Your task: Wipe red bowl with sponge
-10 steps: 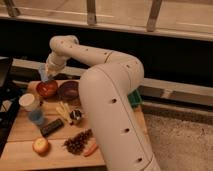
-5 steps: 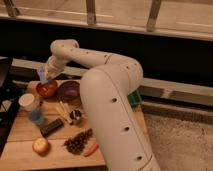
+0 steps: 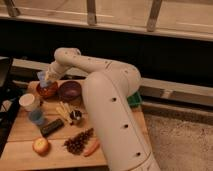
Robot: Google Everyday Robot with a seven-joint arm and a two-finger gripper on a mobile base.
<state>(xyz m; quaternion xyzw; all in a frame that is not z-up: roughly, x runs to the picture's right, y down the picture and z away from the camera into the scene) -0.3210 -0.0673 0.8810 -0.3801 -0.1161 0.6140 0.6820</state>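
a: red bowl (image 3: 47, 90) at the back left of the wooden table (image 3: 20, 134), just beside the purple bowl (image 3: 70, 90) on its right.
b: and the gripper (image 3: 46, 80)?
a: directly above the red bowl, over its far left rim, clamped on a pale blue sponge (image 3: 42, 76). sponge just over the bowl; cannot tell whether touching the inside.
b: nearby?
a: white cup (image 3: 29, 101) just in front and left of the bowl, blue cup (image 3: 36, 116) nearer still. then dark bar (image 3: 51, 127), yellow sticks (image 3: 62, 110), apple (image 3: 40, 145), brown cluster (image 3: 78, 141) and carrot (image 3: 91, 148) toward the front edge.
b: any writing?
a: too blurred to read on the dark bar or the cups.
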